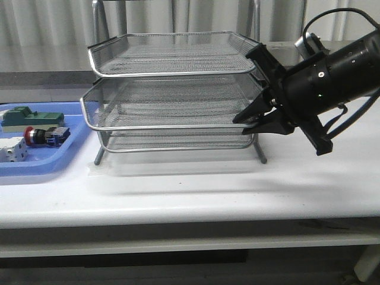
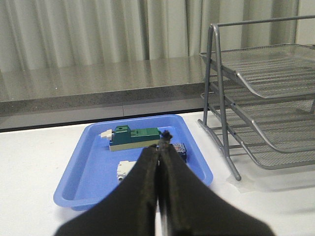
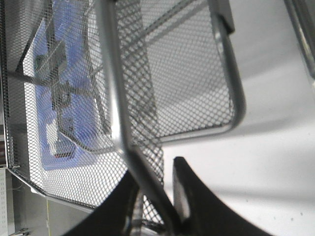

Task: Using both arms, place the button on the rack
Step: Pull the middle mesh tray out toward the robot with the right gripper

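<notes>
The button [image 1: 41, 136] lies on its side in the blue tray [image 1: 35, 161] at the far left, red head pointing left, blue rear block to the right. The silver wire-mesh rack [image 1: 172, 73] stands mid-table. My right gripper [image 1: 242, 123] reaches in from the right and is shut on the front right corner rim of the rack's middle tier; in the right wrist view the rack's rim [image 3: 110, 73] runs between the gripper's [image 3: 155, 169] fingers. My left gripper [image 2: 160, 147] hangs shut and empty over the tray, hiding most of the button [image 2: 179, 150]. The left arm is outside the front view.
A green block [image 1: 32, 117] and a white block [image 1: 12, 149] share the blue tray [image 2: 83, 167] with the button. The rack [image 2: 256, 88] stands just right of the tray. A grey ledge and curtains run behind the table.
</notes>
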You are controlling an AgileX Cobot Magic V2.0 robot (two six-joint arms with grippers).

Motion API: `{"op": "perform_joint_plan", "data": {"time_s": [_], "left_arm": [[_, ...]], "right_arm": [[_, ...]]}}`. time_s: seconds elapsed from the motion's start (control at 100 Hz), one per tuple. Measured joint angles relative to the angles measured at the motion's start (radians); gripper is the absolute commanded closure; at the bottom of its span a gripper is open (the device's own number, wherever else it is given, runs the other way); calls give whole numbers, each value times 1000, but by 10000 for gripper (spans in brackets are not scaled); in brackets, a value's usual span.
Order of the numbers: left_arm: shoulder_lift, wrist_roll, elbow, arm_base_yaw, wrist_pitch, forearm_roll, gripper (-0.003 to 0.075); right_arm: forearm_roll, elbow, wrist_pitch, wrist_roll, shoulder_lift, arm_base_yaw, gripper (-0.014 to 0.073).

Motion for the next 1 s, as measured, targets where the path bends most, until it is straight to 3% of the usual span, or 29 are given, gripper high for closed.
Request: {"op": "perform_joint_plan", "data": {"time_s": [0.36, 0.59, 0.68, 0.88, 1.0], "left_arm": [[0, 0, 0, 0, 0, 0, 741], [0, 0, 0, 0, 0, 0, 741], [0, 0, 0, 0, 0, 0, 741], [0, 0, 0, 0, 0, 0, 741], [0, 0, 0, 0, 0, 0, 741]], "right_arm": [[-37, 169, 35, 2, -127, 2, 483], [-41, 195, 46, 4, -144, 2, 468], [-45, 195, 48, 0, -144, 2, 384], [-76, 195, 29, -31, -144, 2, 83], [-97, 205, 31, -40, -144, 2, 9]]}}
